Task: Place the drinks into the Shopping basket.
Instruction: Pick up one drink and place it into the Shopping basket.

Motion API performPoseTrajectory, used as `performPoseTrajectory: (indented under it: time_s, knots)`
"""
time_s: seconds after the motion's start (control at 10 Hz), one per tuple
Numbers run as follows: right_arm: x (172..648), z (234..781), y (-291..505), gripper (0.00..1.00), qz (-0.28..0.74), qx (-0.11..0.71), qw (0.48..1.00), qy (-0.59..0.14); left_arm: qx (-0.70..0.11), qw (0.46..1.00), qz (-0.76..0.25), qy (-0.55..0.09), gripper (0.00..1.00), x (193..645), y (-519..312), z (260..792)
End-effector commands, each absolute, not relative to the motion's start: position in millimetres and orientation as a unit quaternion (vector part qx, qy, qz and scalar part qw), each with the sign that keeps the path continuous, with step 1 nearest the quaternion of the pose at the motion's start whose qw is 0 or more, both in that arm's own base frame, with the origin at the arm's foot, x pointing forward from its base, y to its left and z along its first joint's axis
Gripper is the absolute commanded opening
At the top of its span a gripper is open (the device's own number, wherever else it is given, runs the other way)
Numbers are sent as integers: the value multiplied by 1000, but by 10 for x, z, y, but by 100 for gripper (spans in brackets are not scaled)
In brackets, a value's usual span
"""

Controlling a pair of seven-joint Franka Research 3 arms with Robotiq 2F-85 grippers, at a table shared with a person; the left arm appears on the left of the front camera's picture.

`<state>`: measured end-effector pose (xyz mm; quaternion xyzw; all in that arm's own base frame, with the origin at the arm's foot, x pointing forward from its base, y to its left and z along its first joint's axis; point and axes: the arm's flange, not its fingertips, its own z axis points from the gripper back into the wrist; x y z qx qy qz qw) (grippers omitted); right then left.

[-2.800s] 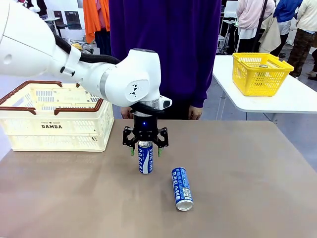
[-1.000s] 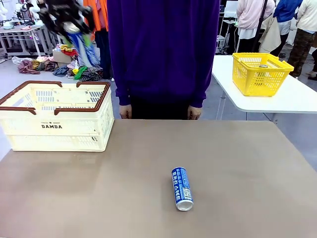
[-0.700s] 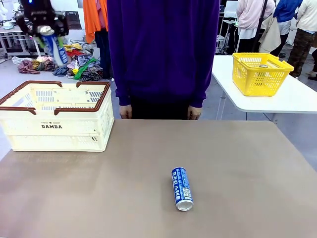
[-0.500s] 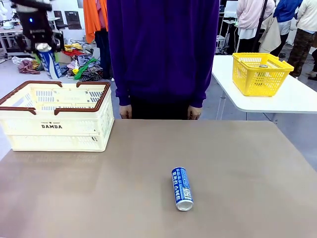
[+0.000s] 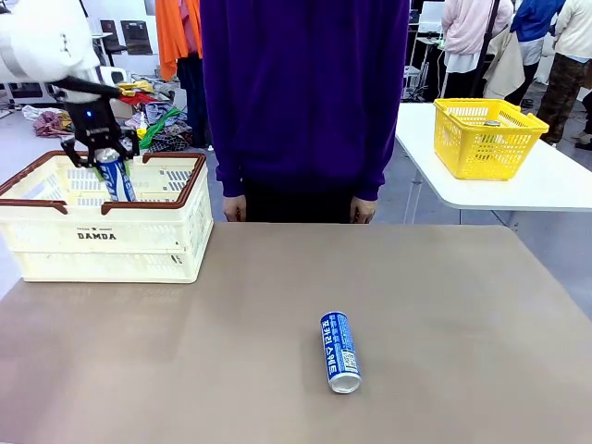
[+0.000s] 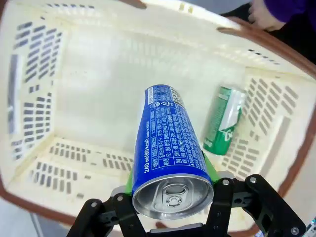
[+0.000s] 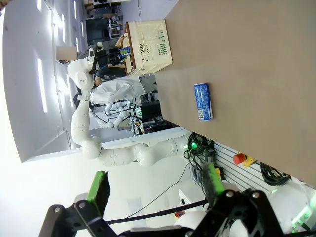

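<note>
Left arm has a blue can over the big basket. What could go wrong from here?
1. The blue can sits tilted in the left gripper. If it is released from up here, it may land on the green can lying on the floor of the Shopping basket and dent it.
2. If it is lowered askew, its bottom end might catch a slotted wall.
3. The second blue can lies on its side on the table and may roll when gripped.

A brown table [image 5: 444, 305] carries a cream Shopping basket [image 5: 111, 242] at its far left corner. A single blue can [image 5: 339, 351] lies on its side near the middle, well apart from the basket. Beyond, to the right, a white table [image 5: 555, 190] holds a yellow basket [image 5: 488, 139].
</note>
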<state>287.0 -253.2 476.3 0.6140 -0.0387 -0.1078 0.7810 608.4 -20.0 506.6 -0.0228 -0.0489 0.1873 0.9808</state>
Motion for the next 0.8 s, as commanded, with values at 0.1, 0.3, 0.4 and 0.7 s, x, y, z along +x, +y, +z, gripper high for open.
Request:
performPoseTrajectory:
  time_s: [0.1,0.3,0.4,0.7]
  knots:
    - [2846,4803,-2530,100,-111,610,784,-29,-47,983,175,-15,0,6195,-171,4876]
    - [2846,4803,-2530,100,-111,610,784,-29,-52,982,181,7,0,6281,-170,4658]
    - [2846,4803,-2530,100,-111,610,784,-29,-52,981,185,18,0,6322,-155,4578]
    - [2846,4803,-2530,100,-111,610,784,-29,-44,982,183,28,51,6355,-170,4513]
